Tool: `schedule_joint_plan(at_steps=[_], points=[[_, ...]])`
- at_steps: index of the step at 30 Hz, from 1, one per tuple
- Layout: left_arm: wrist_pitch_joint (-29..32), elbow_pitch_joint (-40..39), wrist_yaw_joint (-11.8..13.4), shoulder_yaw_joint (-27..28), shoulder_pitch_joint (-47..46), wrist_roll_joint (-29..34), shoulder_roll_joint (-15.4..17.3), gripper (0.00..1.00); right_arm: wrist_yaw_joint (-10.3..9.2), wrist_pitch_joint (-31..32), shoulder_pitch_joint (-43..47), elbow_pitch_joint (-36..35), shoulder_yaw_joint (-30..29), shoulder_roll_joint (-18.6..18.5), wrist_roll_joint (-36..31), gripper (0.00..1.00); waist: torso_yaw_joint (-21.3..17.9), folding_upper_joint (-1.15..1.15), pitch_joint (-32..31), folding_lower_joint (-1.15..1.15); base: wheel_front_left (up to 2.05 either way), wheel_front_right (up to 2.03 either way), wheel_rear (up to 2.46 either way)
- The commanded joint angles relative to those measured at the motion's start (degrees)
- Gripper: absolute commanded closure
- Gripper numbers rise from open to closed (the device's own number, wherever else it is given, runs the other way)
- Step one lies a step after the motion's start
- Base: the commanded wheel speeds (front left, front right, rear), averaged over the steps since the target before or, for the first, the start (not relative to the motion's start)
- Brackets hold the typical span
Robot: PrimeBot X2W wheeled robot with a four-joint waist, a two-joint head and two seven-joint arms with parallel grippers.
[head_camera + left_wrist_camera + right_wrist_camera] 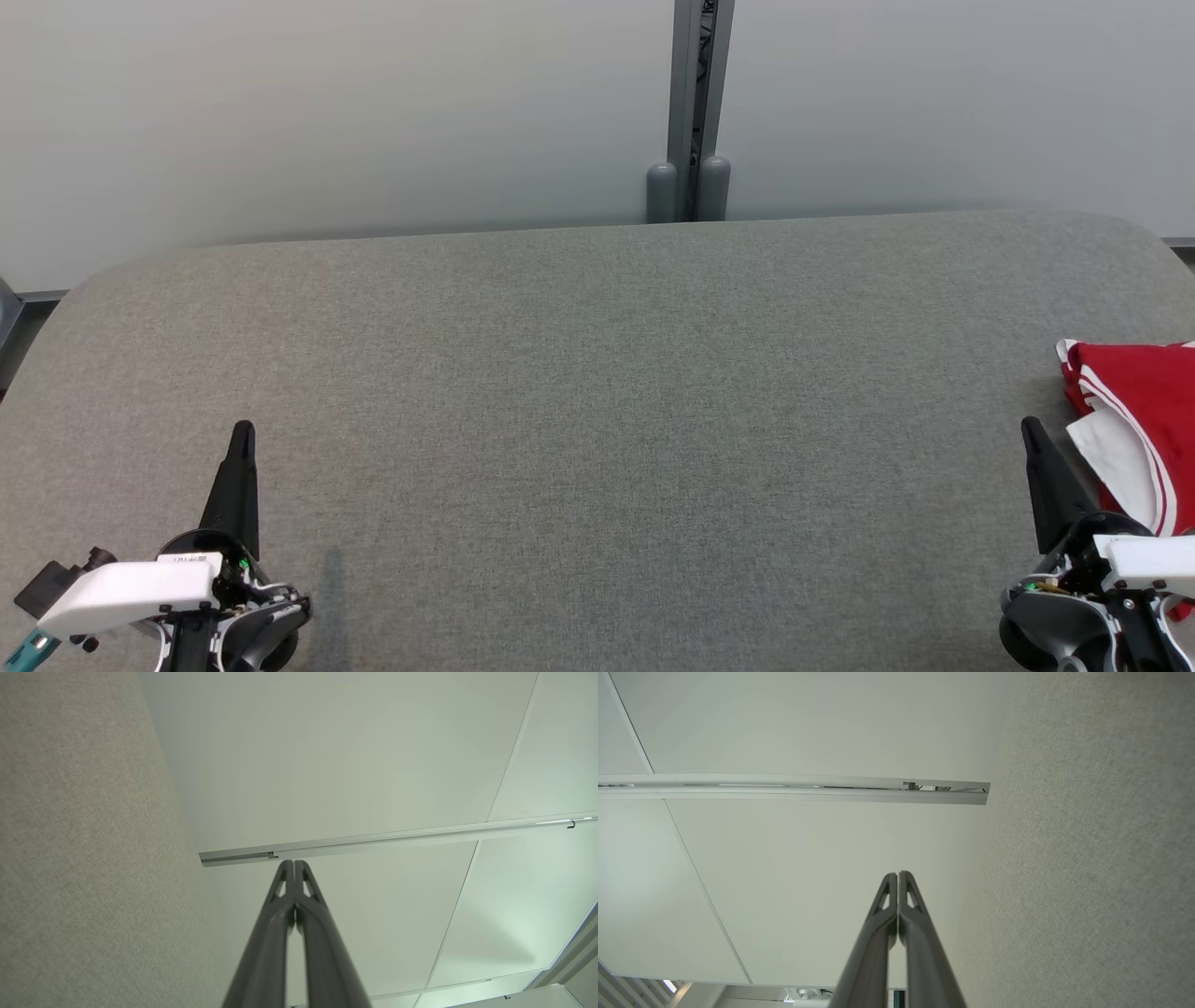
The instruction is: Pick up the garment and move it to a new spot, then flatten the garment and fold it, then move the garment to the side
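The garment [1144, 420], red with white parts and red-white striped trim, lies folded at the right edge of the grey fabric table [597, 392], partly cut off by the head view's border. My right gripper [1030, 427] is shut and empty, just left of the garment, its fingertips [898, 875] pressed together in the right wrist view. At the table's lower left my left gripper [244, 428] rests shut and empty, far from the garment; its fingertips [294, 863] meet in the left wrist view.
A pale wall runs behind the table, with a grey post [693, 112] at its middle. Both wrist views look along the table's grey surface [84, 858] toward white wall panels and a metal rail [794, 788].
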Motion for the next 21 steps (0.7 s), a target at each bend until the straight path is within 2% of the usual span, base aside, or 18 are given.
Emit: schedule_joint_plan(at_steps=[1,21], points=[[0.19,-0.15,-0.16,0.24,-0.68,-0.07,0.28,1.0,0.02,0.2,0.5,-0.23,-0.08,-0.52,0.14,1.0,0.0,0.0,0.0,0.0,0.0,0.0,0.0],[0.19,-0.16,-0.16,0.24,-0.68,-0.09,0.28,1.0,0.02,0.19,0.5,-0.23,-0.08,-0.53,0.14,1.0,0.0,0.0,0.0,0.0,0.0,0.0,0.0]])
